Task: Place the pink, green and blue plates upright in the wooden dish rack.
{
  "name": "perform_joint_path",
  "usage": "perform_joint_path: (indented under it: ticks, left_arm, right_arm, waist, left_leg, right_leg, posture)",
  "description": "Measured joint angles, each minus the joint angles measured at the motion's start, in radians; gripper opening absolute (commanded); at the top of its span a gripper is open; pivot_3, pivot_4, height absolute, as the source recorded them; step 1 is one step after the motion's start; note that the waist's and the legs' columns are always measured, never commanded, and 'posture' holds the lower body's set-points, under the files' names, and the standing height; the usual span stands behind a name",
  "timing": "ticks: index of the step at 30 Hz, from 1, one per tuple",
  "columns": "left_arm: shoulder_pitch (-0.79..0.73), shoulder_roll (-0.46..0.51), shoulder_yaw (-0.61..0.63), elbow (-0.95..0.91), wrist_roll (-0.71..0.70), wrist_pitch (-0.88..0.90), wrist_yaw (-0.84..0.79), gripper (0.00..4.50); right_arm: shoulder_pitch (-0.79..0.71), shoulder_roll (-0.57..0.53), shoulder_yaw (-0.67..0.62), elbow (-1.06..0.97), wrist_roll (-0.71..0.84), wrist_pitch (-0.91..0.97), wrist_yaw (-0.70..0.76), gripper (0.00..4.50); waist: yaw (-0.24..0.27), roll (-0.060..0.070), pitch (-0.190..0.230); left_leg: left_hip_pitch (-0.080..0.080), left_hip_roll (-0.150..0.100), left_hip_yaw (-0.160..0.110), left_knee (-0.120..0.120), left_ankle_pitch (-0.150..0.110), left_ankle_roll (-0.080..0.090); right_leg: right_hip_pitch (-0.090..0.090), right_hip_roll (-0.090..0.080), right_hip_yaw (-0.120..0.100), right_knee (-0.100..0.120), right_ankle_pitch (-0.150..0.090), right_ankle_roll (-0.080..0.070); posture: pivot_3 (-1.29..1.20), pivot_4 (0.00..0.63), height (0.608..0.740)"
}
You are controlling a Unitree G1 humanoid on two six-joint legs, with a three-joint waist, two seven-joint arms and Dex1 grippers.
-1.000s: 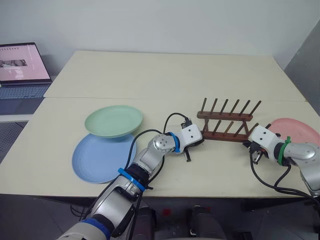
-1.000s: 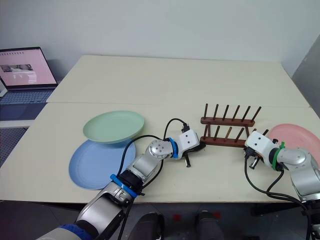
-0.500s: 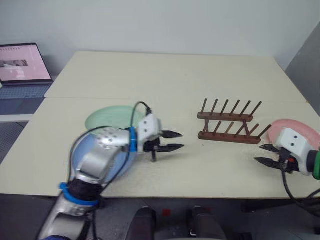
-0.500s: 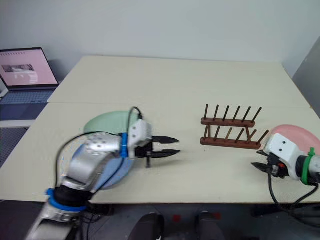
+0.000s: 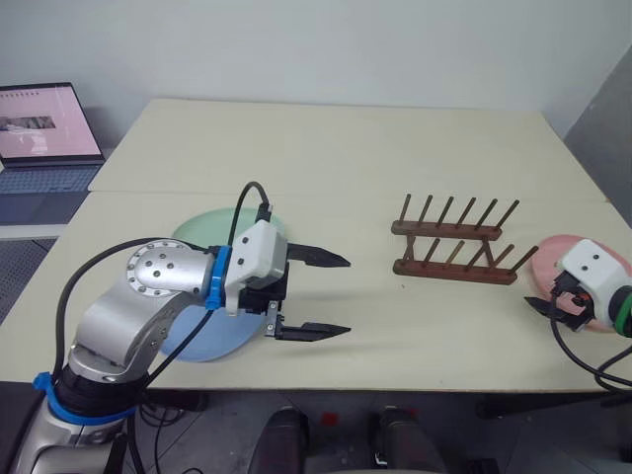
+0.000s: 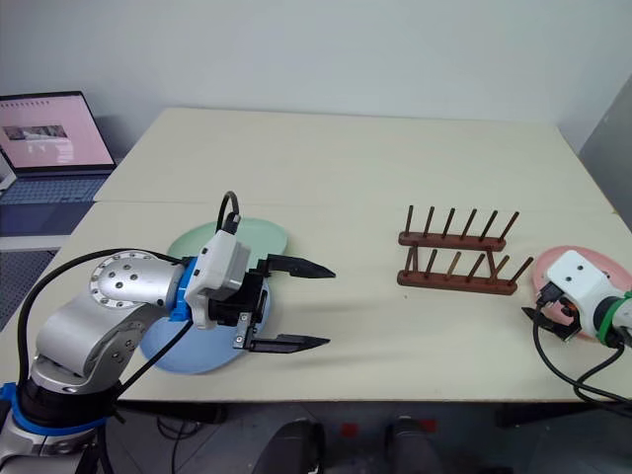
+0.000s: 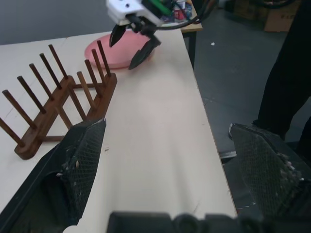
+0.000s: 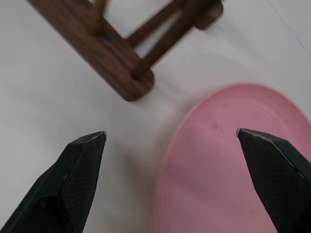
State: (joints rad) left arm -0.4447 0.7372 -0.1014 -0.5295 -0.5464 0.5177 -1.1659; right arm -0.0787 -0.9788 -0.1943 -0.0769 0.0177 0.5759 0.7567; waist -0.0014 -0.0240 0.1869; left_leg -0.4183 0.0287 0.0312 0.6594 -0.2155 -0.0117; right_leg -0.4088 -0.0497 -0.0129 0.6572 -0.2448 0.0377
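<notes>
The wooden dish rack point(image 5: 453, 249) stands empty at the table's right middle. The pink plate point(image 5: 549, 251) lies flat just right of it, near the table's right edge. My right gripper point(image 5: 551, 308) hangs open over that plate's near rim, its fingers point(image 8: 82, 170) straddling the rim with nothing between them. On the left, the green plate point(image 5: 205, 227) rests partly on the blue plate point(image 5: 202, 341), and my left arm covers much of both. My left gripper point(image 5: 336, 296) is raised above the table, wide open and empty, pointing right toward the rack point(image 7: 58, 97).
An open laptop point(image 5: 39, 123) sits on a separate surface at the far left. The cream table point(image 5: 326, 148) is two joined tops with a seam across the middle. Beyond the table's right edge are the floor and a dark upright shape point(image 7: 286, 73).
Both grippers have gone from shut to open. My left arm pulled back left from the rack and rose above the blue plate. My right gripper shifted right, over the pink plate's rim.
</notes>
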Motion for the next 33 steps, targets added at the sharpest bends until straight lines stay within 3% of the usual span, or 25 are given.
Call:
perform_joint_path:
  ticks: [5,8,19,28,33]
  left_arm:
    - [-0.018,-0.023,-0.037,0.0,0.006,-0.006,0.012,4.46]
    - [-0.027,-0.028,-0.049,0.001,0.015,-0.015,0.019,4.5]
    - [-0.041,-0.053,-0.061,0.028,0.015,-0.029,0.016,4.5]
    - [-0.04,-0.051,-0.058,0.052,0.018,-0.045,0.018,4.5]
    - [-0.034,-0.046,-0.027,0.058,0.006,-0.044,0.021,4.5]
  right_arm:
    - [-0.067,0.035,0.05,0.115,-0.033,0.018,-0.059,4.5]
    - [-0.083,0.042,0.051,0.145,-0.035,0.024,-0.077,3.97]
    - [-0.075,0.093,0.026,0.154,-0.024,0.065,-0.115,0.14]
    - [-0.028,0.083,-0.097,0.028,0.001,0.034,-0.137,0.03]
    - [-0.161,0.081,-0.239,-0.178,0.153,0.018,-0.089,0.03]
  waist:
    - [0.0,0.0,0.0]
    - [0.0,0.0,0.0]
    - [0.001,0.0,0.0]
    - [-0.001,0.002,0.0]
    - [-0.005,0.002,0.0]
  left_leg:
    - [0.0,0.0,0.0,0.0,-0.001,0.001]
    - [0.001,0.0,0.0,0.001,-0.001,0.001]
    - [0.001,0.0,0.0,0.002,-0.001,0.001]
    - [0.001,0.0,0.001,0.001,-0.001,0.001]
    - [0.001,0.003,-0.001,0.001,-0.001,0.001]
  right_leg:
    - [0.0,0.002,0.0,0.0,0.0,0.0]
    - [0.001,0.002,0.0,0.0,0.0,0.0]
    - [0.002,0.002,0.001,0.0,0.0,0.001]
    - [0.0,0.003,0.002,0.0,0.0,0.001]
    - [0.0,0.007,0.001,0.001,0.0,0.001]
  posture:
    - [0.0,0.15,0.733]
    - [0.0,0.15,0.733]
    - [0.0,0.15,0.733]
    - [0.0,0.15,0.733]
    - [0.0,0.15,0.733]
